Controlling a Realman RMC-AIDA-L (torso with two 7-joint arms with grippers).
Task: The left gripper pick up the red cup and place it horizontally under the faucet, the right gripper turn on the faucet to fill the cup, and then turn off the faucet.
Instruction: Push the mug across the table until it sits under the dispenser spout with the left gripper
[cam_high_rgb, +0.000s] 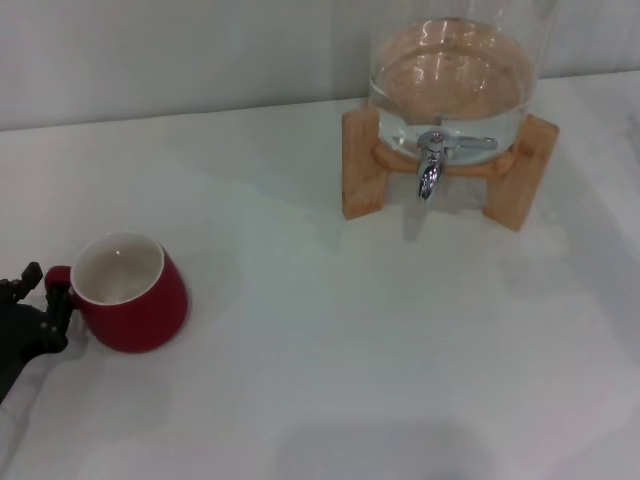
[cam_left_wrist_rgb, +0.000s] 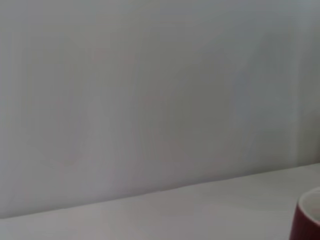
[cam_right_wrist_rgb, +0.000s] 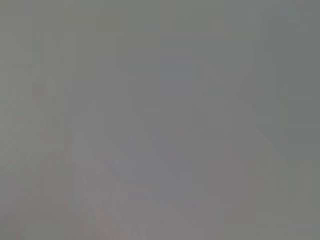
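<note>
The red cup (cam_high_rgb: 130, 295) stands upright on the white table (cam_high_rgb: 330, 360) at the front left, its white inside showing and its handle pointing left. My left gripper (cam_high_rgb: 45, 292) reaches in from the left edge, open, with its black fingers (cam_high_rgb: 30, 274) on either side of the handle. A sliver of the cup (cam_left_wrist_rgb: 307, 220) shows in the left wrist view. The chrome faucet (cam_high_rgb: 431, 168) points down from the glass dispenser (cam_high_rgb: 450, 75) at the back right, far from the cup. My right gripper is out of view, and its wrist view shows only plain grey.
The dispenser sits in a wooden stand (cam_high_rgb: 362, 165) with legs on both sides of the faucet. A pale wall (cam_high_rgb: 150, 50) runs along the back of the table.
</note>
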